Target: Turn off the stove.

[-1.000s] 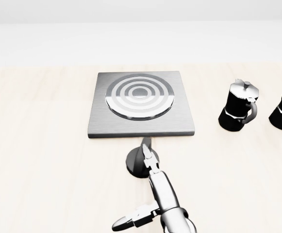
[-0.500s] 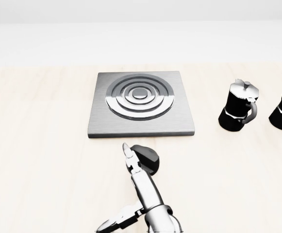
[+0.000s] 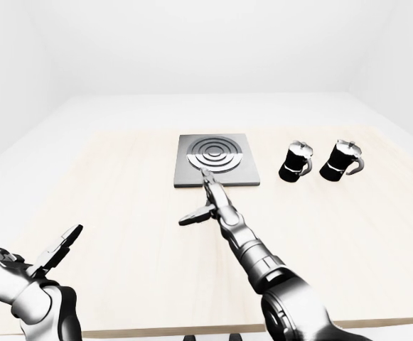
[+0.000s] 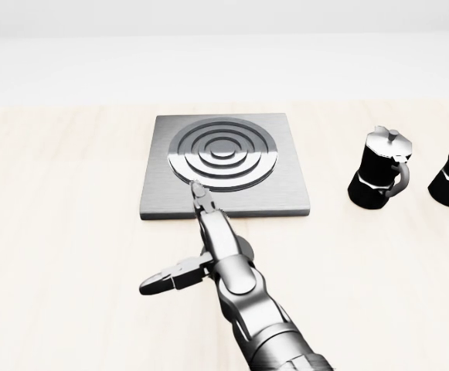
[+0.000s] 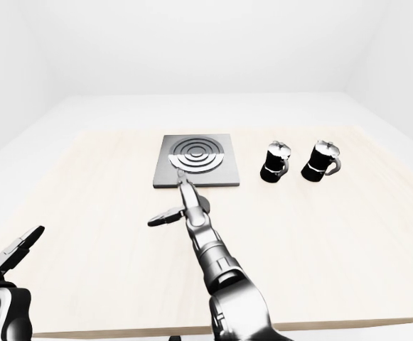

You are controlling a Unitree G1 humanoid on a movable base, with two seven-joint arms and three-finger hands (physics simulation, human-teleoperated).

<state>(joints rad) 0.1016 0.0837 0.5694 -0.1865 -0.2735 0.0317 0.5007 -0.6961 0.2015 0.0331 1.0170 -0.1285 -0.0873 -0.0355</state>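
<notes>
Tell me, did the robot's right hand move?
Yes. In the head view the right hand slid up and left off the knob, so its fingers now reach over the stove edge.

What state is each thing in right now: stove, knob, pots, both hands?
Stove: flat on table, rings grey, no glow.
Knob: mostly hidden under right hand; setting unreadable.
Two moka pots: upright, right of stove.
Right hand: fingers open, spread over knob.
Left hand: open, idle, away from stove.

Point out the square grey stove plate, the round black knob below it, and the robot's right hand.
square grey stove plate (image 4: pixel 290 174): head view, bare right margin.
round black knob (image 4: pixel 243 248): head view, right edge showing beside the hand.
right hand (image 4: pixel 212 232): head view, middle of the hand, fingers spread.
</notes>
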